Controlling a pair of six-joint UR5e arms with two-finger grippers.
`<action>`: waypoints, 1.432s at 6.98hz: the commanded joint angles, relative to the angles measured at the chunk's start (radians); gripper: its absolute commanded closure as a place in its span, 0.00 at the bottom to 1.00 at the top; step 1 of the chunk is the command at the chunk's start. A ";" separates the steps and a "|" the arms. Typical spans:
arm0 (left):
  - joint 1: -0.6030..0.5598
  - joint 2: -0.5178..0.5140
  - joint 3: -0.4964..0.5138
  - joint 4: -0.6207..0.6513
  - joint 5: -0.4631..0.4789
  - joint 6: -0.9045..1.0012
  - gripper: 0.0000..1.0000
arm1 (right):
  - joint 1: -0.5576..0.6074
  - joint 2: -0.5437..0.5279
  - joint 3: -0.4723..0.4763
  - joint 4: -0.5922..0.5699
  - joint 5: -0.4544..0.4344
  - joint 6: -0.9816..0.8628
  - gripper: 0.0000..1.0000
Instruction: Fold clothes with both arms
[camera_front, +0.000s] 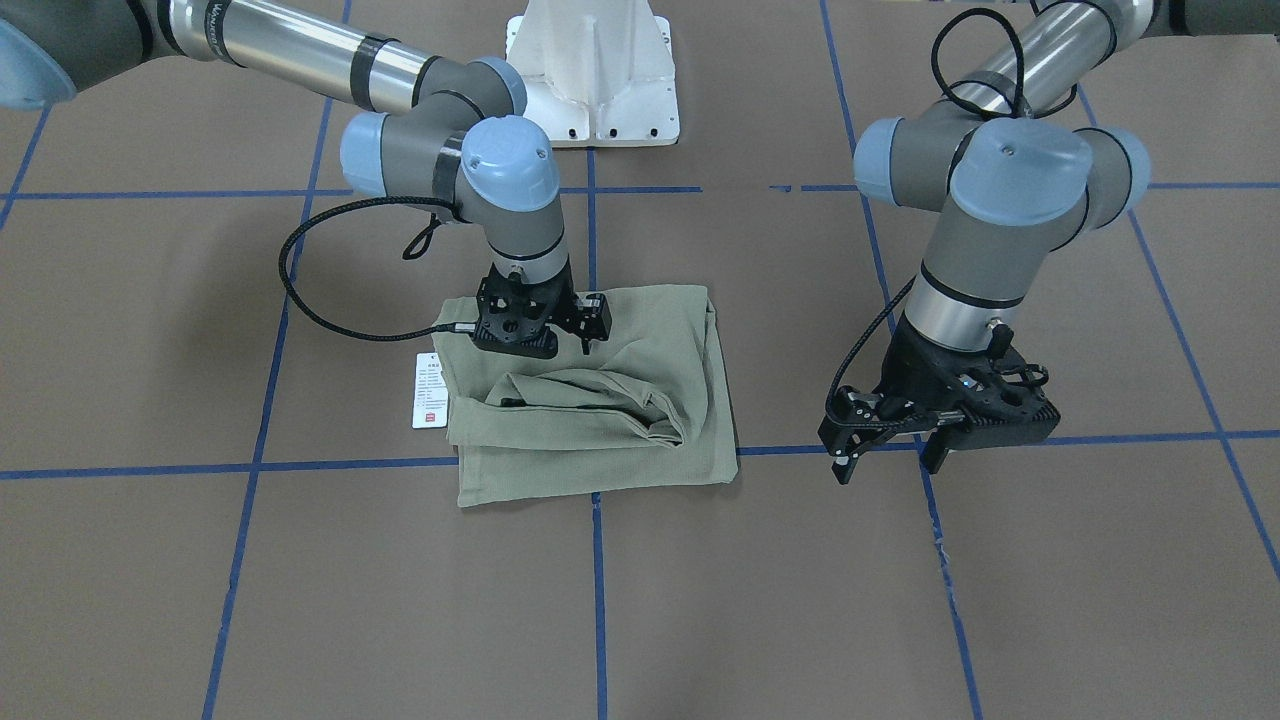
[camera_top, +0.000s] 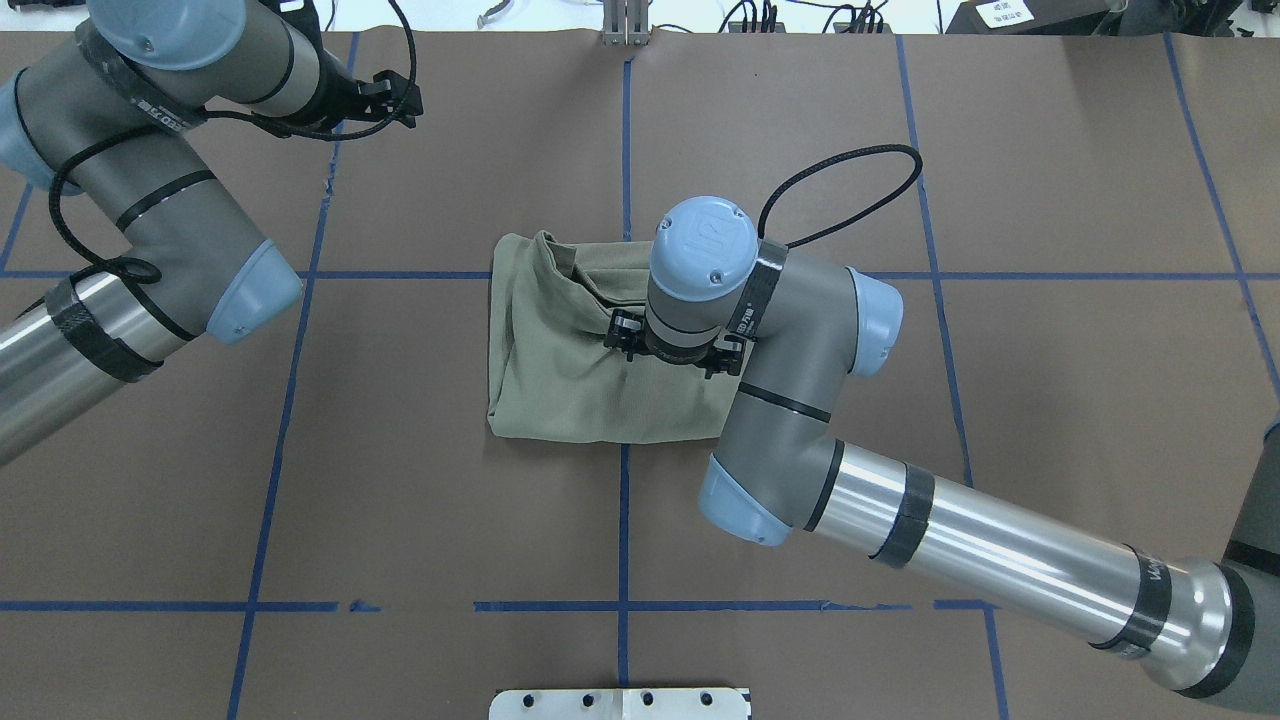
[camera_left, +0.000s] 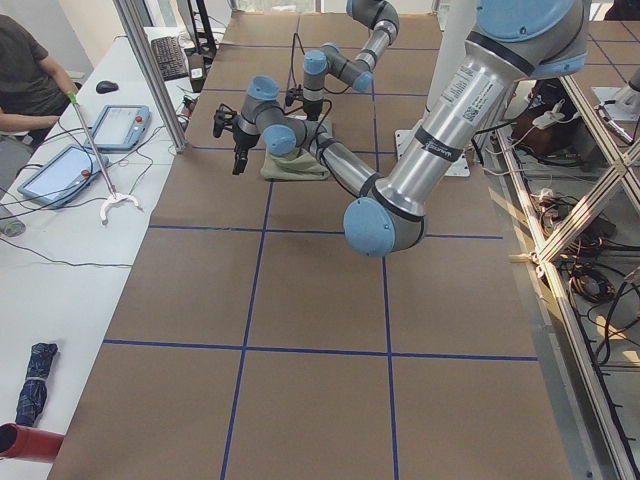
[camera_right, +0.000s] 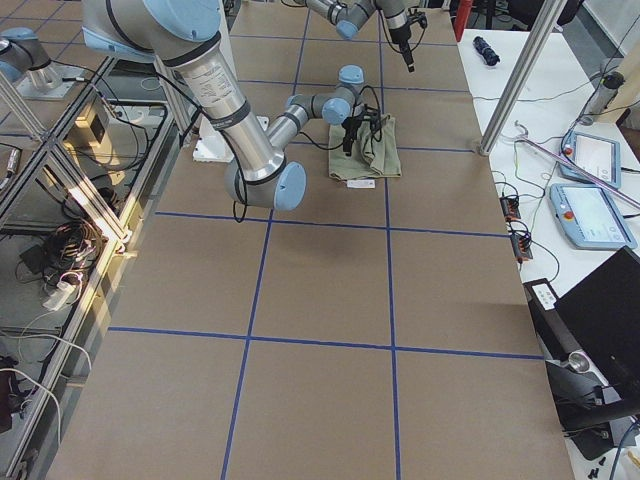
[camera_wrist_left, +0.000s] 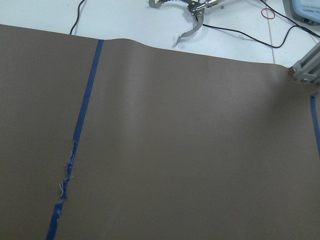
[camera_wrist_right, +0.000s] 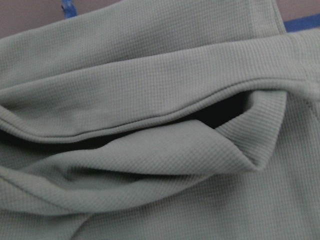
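Note:
The sage-green shirt lies folded into a rough rectangle on the brown table, with a loose bunched fold across its middle. It also shows in the overhead view and fills the right wrist view. Its white hang tag sticks out at one side. My right gripper points down over the shirt, inside its edges. It is open and empty. My left gripper hovers open and empty over bare table, well away from the shirt.
The white pedestal base stands behind the shirt. Blue tape lines cross the table. A side table with tablets and a seated operator lies beyond the table's far edge. A grabber tool lies there.

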 joint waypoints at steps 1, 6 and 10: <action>0.000 0.000 0.000 -0.001 0.000 -0.002 0.00 | 0.037 0.068 -0.111 0.009 -0.002 -0.047 0.00; 0.000 0.005 -0.003 0.001 0.000 -0.005 0.00 | 0.180 0.199 -0.413 0.217 -0.009 -0.109 0.00; -0.069 0.012 0.001 0.002 -0.052 0.137 0.00 | 0.311 0.162 -0.367 0.190 0.102 -0.203 0.00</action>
